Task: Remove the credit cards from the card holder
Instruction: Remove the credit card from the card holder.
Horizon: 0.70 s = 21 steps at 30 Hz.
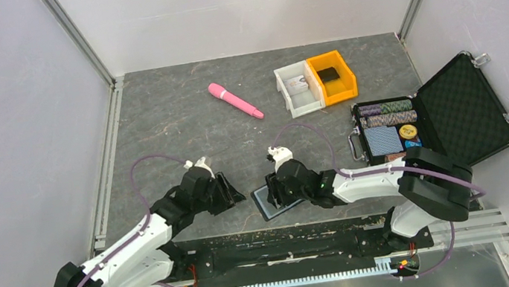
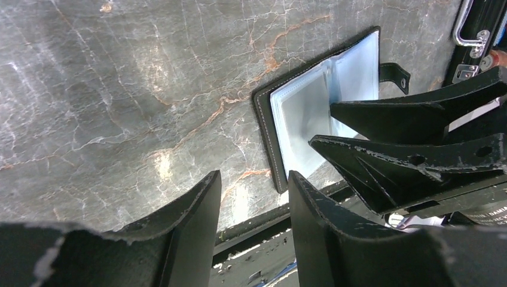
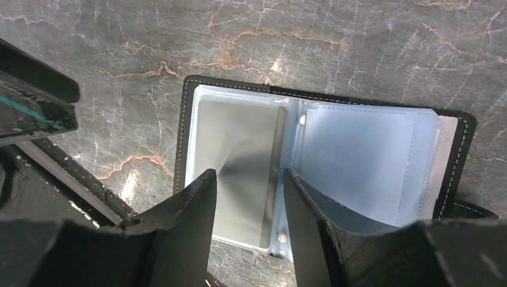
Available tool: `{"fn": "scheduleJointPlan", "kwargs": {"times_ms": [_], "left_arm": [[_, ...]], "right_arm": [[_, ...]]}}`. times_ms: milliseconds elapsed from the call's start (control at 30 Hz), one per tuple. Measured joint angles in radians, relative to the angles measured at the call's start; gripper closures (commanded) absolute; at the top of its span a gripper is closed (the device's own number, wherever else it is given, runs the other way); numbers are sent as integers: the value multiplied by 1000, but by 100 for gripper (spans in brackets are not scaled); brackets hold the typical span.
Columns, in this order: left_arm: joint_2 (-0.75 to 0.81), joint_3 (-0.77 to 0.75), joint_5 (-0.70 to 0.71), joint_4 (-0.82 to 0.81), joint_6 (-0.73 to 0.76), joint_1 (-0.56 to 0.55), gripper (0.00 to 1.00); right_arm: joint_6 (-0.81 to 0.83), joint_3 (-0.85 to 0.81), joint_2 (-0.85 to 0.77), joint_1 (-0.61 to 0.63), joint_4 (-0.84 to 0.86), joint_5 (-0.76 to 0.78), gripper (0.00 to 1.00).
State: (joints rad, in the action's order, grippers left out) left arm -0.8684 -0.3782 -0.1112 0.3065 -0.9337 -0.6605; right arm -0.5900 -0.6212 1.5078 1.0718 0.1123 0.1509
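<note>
Zero cards out: card holder (image 3: pixel 359 161) open, grey card (image 3: pixel 239 137) sleeved. Right gripper (image 3: pixel 246 179) above it, left gripper (image 2: pixel 254 179) at holder's 9 o'clock; both narrow, empty.

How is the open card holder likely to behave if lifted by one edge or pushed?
The card holder lies open and flat, so lifting one edge would probably fold it rather than raise it whole. Its glossy clear sleeves look slippery and floppy. Thin on the smooth tabletop, it would likely slide when pushed.

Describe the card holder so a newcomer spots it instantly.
On the grey marble table, check the near edge, centre. The card holder lies open flat there: small black bifold with clear plastic sleeves, unlike the big foam-lined briefcase at right.
</note>
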Motion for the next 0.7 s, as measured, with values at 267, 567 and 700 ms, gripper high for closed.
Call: {"fn": "scheduleJointPlan", "kwargs": {"times_ms": [267, 567, 700], "left_arm": [[-80, -21, -4, -20, 1, 0, 48], [-14, -55, 66, 27, 18, 0, 47], [34, -55, 109, 71, 18, 0, 47]], "right_arm": [[-10, 9, -22, -11, -3, -28, 40], [21, -136, -24, 45, -204, 74, 40], [30, -195, -8, 74, -256, 121, 37]]}}
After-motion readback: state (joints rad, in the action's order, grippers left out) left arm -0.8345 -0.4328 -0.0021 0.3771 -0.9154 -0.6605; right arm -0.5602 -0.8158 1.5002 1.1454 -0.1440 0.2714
